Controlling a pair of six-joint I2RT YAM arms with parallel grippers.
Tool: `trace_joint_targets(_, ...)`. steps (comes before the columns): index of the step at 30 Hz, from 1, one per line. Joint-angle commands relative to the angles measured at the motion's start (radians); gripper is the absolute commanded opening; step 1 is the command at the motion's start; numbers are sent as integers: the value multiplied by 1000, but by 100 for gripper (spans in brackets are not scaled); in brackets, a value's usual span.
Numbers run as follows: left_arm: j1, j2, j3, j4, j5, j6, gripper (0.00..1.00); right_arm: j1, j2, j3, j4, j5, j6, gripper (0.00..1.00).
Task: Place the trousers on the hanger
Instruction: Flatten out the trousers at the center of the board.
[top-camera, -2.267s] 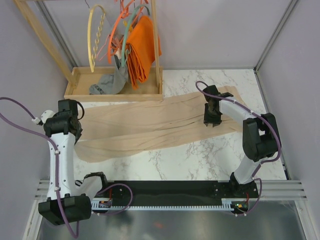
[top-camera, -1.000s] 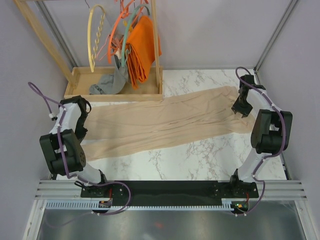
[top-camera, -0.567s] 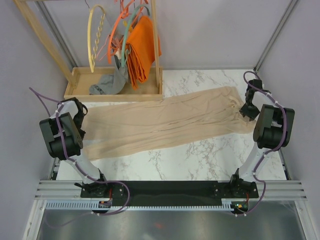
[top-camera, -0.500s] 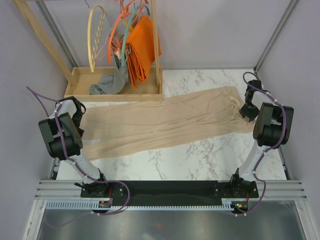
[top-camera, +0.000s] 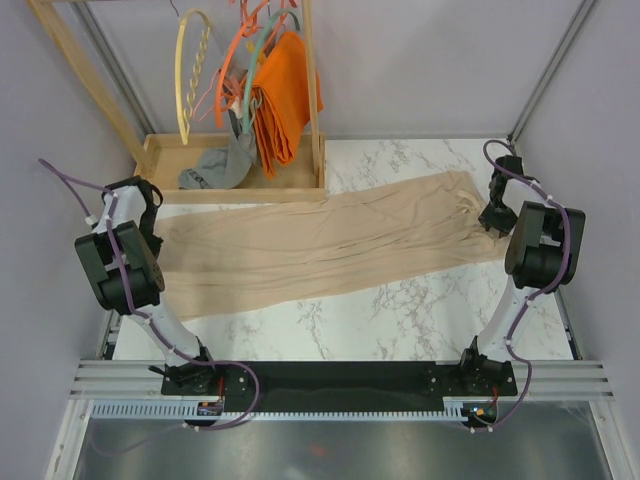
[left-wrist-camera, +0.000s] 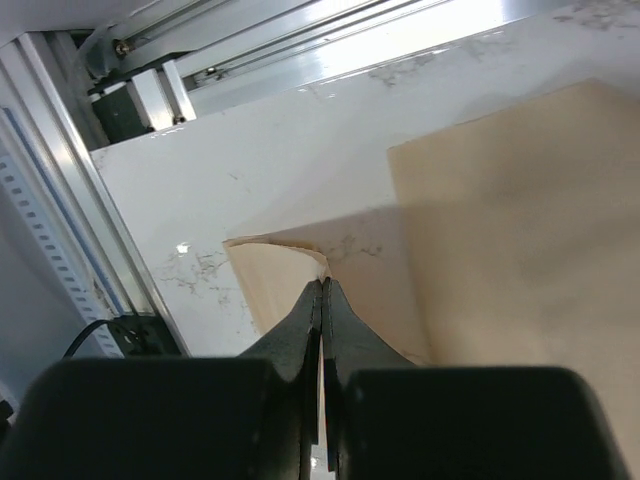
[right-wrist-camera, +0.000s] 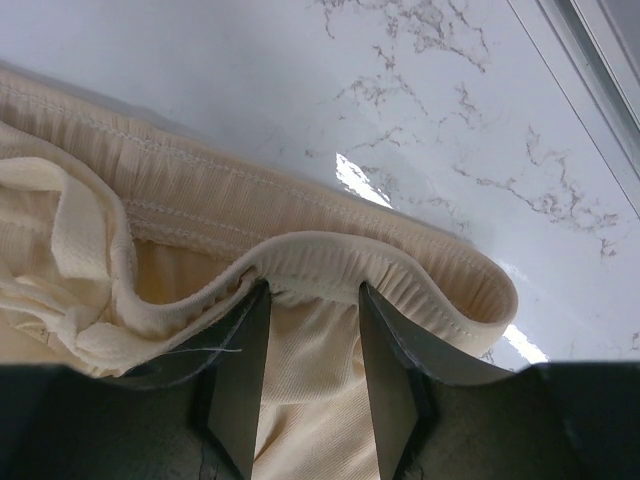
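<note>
The beige trousers (top-camera: 330, 240) lie stretched flat across the marble table, legs to the left and waist to the right. My left gripper (top-camera: 153, 228) is shut at the near leg's end; in the left wrist view its jaws (left-wrist-camera: 325, 283) pinch a lifted corner of the hem (left-wrist-camera: 275, 262). My right gripper (top-camera: 493, 218) is at the waist end. It is open (right-wrist-camera: 312, 290), both fingertips tucked under the raised waistband (right-wrist-camera: 400, 255), with a drawstring (right-wrist-camera: 80, 250) to the left. The pale yellow hanger (top-camera: 203, 62) with its twisted bar hangs on the rack at the back left.
A wooden rack with a tray base (top-camera: 160, 150) stands at the back left, holding an orange cloth (top-camera: 285, 95), orange hangers (top-camera: 232, 60) and a teal hanger (top-camera: 252, 60), and a grey garment (top-camera: 215, 165). Aluminium rails (left-wrist-camera: 300, 40) border the table's left edge.
The right arm has swung outward to the trousers' waist end, and the fabric now lies straighter. The left gripper shifted towards the back left; the right gripper settled at the waistband.
</note>
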Motion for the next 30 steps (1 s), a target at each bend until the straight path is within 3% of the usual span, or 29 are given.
trace_joint_targets(1, 6, 27, 66, 50, 58, 41, 2, -9, 36, 26, 7, -4, -6, 49)
trace_joint_targets(8, 8, 55, 50, 214, 244, 156, 4, -9, 42, 28, 7, -13, -12, 48)
trace_joint_targets(18, 6, 49, 66, 306, 317, 248, 16, -9, 46, 27, 12, -38, -20, 49)
trace_joint_targets(20, 6, 14, 40, 302, 311, 226, 35, -9, 45, 31, 12, -42, -21, 48)
trace_joint_targets(21, 8, -5, 28, 297, 310, 219, 58, -10, 45, 31, 12, -45, -23, 48)
trace_joint_targets(24, 6, -109, -26, 269, 305, 183, 99, -9, 43, 31, 10, -52, -26, 48)
trace_joint_targets(30, 8, -319, -199, 141, 290, 68, 100, -9, 46, 57, -14, -82, -3, 48)
